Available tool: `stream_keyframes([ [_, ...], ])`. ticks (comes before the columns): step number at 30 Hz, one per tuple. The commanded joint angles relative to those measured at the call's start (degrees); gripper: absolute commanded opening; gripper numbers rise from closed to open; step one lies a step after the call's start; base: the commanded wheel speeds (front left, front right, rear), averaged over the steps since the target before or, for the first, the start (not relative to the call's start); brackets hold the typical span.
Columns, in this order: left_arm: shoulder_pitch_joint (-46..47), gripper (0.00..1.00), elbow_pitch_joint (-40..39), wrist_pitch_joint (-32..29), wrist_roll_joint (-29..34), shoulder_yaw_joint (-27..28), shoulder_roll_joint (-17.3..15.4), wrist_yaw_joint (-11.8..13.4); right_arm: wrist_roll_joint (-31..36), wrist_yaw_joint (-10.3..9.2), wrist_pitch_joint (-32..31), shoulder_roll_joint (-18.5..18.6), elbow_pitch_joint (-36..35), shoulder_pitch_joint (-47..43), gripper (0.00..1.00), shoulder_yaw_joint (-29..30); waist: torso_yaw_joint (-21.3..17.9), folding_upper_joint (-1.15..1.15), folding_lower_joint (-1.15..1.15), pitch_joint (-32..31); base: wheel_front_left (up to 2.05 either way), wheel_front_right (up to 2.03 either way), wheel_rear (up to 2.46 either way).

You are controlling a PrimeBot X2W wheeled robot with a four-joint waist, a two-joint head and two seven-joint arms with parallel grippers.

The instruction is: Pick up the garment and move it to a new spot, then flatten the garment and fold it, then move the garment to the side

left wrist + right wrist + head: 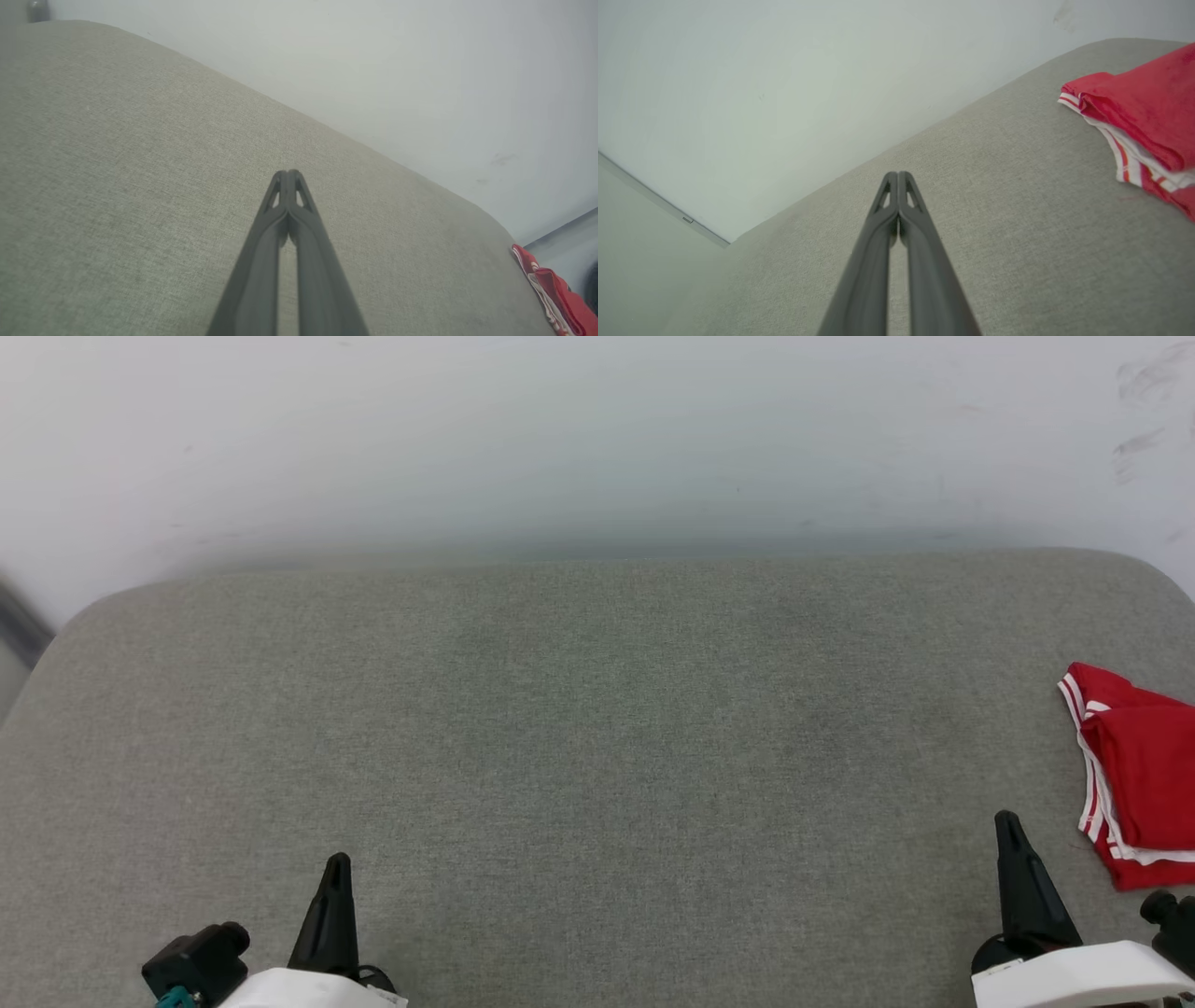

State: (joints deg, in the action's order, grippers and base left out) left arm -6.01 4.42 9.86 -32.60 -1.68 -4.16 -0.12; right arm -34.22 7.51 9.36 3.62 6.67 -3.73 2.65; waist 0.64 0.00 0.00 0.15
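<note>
The garment [1144, 775] is a red bundle with red-and-white striped trim, folded at the far right edge of the grey fabric surface [597, 728]. The right wrist view has the garment [1143, 116] at its upper right, and the left wrist view has a strip of the garment [556, 294] at its lower right. My right gripper [1006, 821] stands shut just left of it, apart from the cloth, its fingertips together [897, 175] with nothing between them. My left gripper [338, 863] is shut at the lower left, tips pressed together [288, 172], far from the garment.
The grey padded surface has rounded far corners and ends against a pale wall [597, 439]. Wide bare fabric lies between the two grippers. A dark strip [19, 621] shows past the surface's left corner.
</note>
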Motion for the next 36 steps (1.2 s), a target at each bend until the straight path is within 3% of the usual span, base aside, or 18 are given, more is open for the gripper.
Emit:
stream_keyframes([
  [1,1.8,0.0,-0.2,-0.4,-2.9,0.2,-0.5,-0.5,-2.8,0.0,-0.5,0.6,-0.3,1.9,0.0,0.0,0.0,0.0,0.0,0.0,0.0,0.0,0.0],
  [36,6.6,0.0,4.0,-6.3,-30.2,2.1,-1.0,-3.7,-28.9,-0.01,-6.7,0.9,3.1,5.7,0.0,0.7,-0.2,0.0,0.0,0.0,0.0,0.0,0.0],
])
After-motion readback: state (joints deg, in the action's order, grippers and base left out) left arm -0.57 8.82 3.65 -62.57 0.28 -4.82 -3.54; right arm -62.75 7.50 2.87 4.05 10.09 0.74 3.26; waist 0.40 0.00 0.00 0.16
